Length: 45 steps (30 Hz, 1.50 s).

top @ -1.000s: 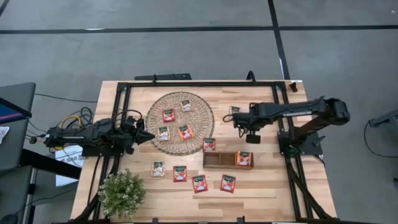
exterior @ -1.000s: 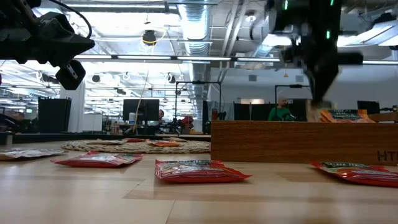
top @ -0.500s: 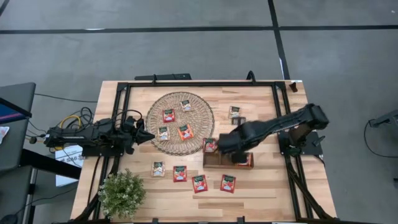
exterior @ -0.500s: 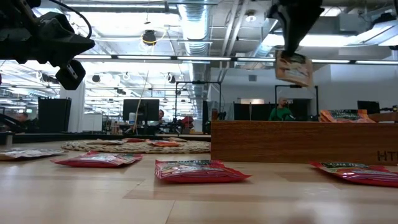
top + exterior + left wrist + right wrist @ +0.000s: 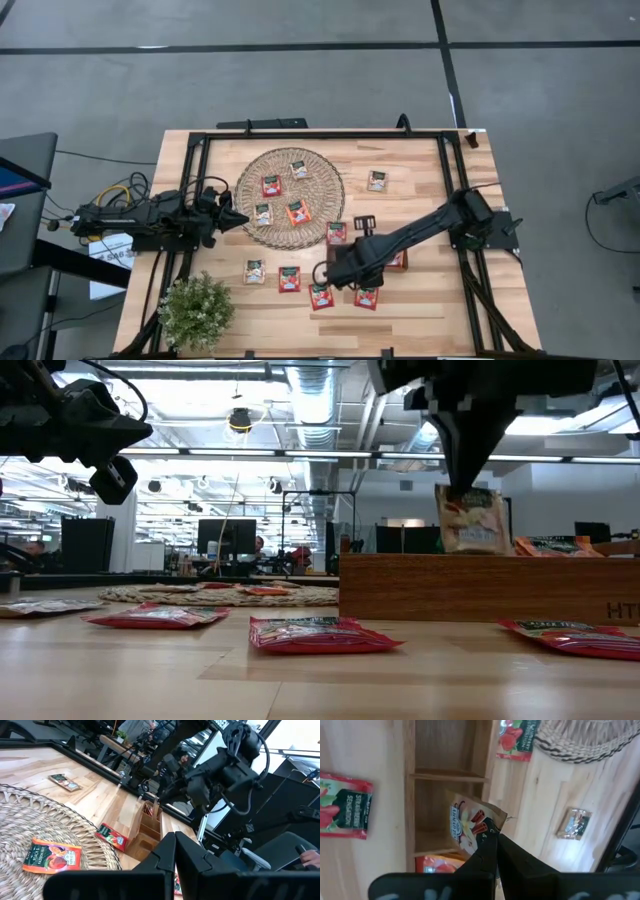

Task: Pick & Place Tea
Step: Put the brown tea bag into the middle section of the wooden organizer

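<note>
Since a moment ago, the right arm has swung from the far side of the table toward the near side, and its beige tea sachet (image 5: 472,520) now hangs low, right above the wooden tray (image 5: 488,588).

On the wooden table (image 5: 420,305) lies a big round wicker mat (image 5: 325,185) with four tea sachets on it. I think it is the place where sachets wait to be picked up. More sachets lie flat on the bare wood, like a red one (image 5: 289,279) near the front edge and a pale one (image 5: 377,180) far back.

The left arm waits at the left side of the table, beside the mat. The left gripper (image 5: 175,851) has its two fingers pressed together, holding nothing.

The tray is long and thin, with three small boxes inside. In the right wrist view, an orange sachet (image 5: 436,864) already sits in one end box. The middle box and the other end box look bare.

The right gripper (image 5: 492,845) is clenched on one corner of the beige sachet, so the sachet dangles down. It hangs over the middle box. I think it is held this way so it can slide in on its edge. It is not let go yet.
</note>
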Each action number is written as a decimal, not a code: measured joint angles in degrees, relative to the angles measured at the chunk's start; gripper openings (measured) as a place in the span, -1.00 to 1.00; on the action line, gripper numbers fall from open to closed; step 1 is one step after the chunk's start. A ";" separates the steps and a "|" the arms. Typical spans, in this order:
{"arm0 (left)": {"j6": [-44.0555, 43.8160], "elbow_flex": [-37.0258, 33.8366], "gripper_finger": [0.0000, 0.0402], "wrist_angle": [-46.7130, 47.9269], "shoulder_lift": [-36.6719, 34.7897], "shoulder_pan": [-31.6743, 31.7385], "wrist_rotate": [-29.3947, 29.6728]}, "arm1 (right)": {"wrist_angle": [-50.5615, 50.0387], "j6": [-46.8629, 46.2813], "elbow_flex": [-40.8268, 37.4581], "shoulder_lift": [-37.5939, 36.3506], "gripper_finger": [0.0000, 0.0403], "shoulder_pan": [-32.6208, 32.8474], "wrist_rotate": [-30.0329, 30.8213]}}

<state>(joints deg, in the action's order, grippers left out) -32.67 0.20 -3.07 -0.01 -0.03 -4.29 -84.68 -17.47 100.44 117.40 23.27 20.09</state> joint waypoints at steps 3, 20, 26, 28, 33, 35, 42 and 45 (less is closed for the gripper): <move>-0.04 -0.01 -1.00 0.01 0.00 0.00 0.02 | -0.32 -1.58 -0.46 0.21 -1.00 0.11 1.02; -0.07 0.00 -1.00 0.02 0.00 0.01 0.00 | 3.93 -3.59 -5.16 0.09 -1.00 -0.51 1.23; -0.07 -0.01 -1.00 0.02 0.00 0.01 0.00 | 4.84 -4.03 -5.53 0.09 -1.00 -0.63 3.84; -0.04 -0.01 -1.00 0.01 0.00 0.00 0.00 | 4.86 -3.96 -5.53 0.09 -1.00 -0.66 3.92; -0.05 0.00 -1.00 0.01 0.00 0.02 0.00 | 4.85 -3.57 -5.53 0.09 -1.00 -0.81 3.94; -0.07 -0.01 -1.00 0.02 0.00 0.01 0.00 | 4.82 -3.57 -5.53 0.09 -1.00 -0.96 3.87; -0.11 0.00 -1.00 0.02 0.00 0.01 -0.01 | 4.59 -3.55 -5.53 0.09 -1.00 -1.82 3.88; -0.13 -0.01 -1.00 0.01 0.00 0.01 -0.01 | 4.61 -3.55 -5.53 0.09 -1.00 -2.16 3.87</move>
<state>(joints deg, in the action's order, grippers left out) -32.80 0.19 -3.06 -0.01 -0.02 -4.30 -80.07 -21.02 94.91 117.49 21.11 23.96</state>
